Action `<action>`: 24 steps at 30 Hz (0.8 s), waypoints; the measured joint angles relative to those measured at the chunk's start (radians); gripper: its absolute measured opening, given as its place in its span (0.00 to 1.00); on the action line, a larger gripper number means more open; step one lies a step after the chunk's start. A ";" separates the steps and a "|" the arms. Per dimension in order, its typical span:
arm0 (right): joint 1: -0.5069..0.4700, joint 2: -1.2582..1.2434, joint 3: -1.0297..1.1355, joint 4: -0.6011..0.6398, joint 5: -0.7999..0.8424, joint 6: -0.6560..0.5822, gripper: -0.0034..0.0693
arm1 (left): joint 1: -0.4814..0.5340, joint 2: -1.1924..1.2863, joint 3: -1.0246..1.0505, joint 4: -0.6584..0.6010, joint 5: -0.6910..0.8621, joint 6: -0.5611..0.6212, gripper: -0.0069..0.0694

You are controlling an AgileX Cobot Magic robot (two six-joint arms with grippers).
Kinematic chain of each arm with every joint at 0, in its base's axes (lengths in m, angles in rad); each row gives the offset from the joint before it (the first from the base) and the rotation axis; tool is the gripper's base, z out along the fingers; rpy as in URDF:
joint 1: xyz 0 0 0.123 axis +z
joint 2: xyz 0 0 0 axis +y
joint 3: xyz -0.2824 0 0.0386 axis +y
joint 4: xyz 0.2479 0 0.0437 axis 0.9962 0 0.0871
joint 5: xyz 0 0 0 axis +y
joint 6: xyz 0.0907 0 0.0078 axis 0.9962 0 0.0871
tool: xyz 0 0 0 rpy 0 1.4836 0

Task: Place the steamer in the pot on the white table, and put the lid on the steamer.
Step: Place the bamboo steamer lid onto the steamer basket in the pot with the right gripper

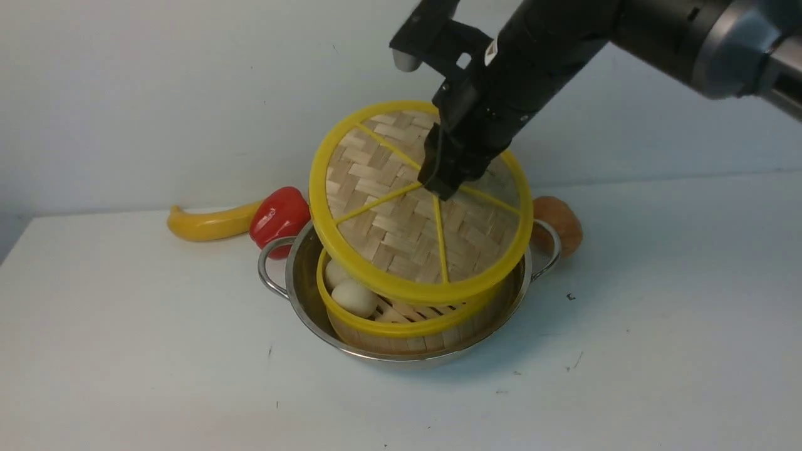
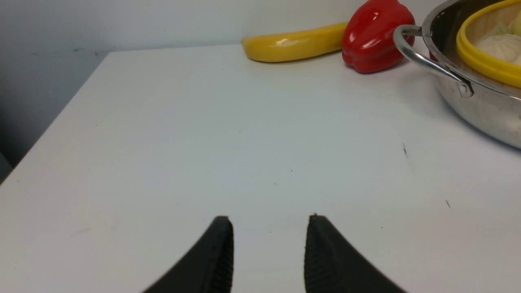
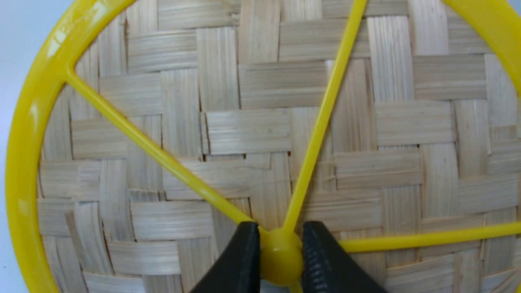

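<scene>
The steel pot (image 1: pixel 301 294) stands mid-table on the white table (image 1: pixel 125 351), and the steamer (image 1: pixel 401 329) sits inside it with white buns (image 1: pixel 354 297) on its slatted floor. Above them the woven, yellow-rimmed lid (image 1: pixel 388 232) hangs tilted, its near edge low over the steamer's front rim. My right gripper (image 1: pixel 442 185) is shut on the lid's centre knob (image 3: pixel 281 256), a finger on either side. In the left wrist view my left gripper (image 2: pixel 269 221) is open over bare table, holding nothing, to the left of the pot (image 2: pixel 480 110). The left arm is out of the front view.
A yellow banana (image 1: pixel 210 224) and a red bell pepper (image 1: pixel 279 216) lie behind the pot's left handle (image 1: pixel 269 266). A brown round object (image 1: pixel 561 222) sits behind the right handle. A pale wall backs the table.
</scene>
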State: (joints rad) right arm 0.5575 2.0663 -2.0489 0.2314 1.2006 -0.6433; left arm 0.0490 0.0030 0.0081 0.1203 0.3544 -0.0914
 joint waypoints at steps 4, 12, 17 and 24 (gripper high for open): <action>0.004 0.055 -0.020 -0.002 0.008 -0.003 0.24 | 0.000 0.000 0.000 0.000 0.000 0.000 0.41; 0.008 0.083 -0.021 -0.009 -0.017 -0.015 0.24 | 0.000 0.000 0.000 0.000 0.000 0.000 0.41; 0.011 0.092 -0.025 0.010 -0.032 -0.019 0.24 | 0.000 0.000 0.000 0.000 0.000 0.000 0.41; 0.012 0.134 -0.026 0.009 -0.042 -0.019 0.24 | 0.000 0.000 0.000 0.000 0.000 0.000 0.41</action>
State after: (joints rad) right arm 0.5697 2.2008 -2.0750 0.2407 1.1591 -0.6619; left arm 0.0490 0.0030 0.0081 0.1203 0.3544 -0.0914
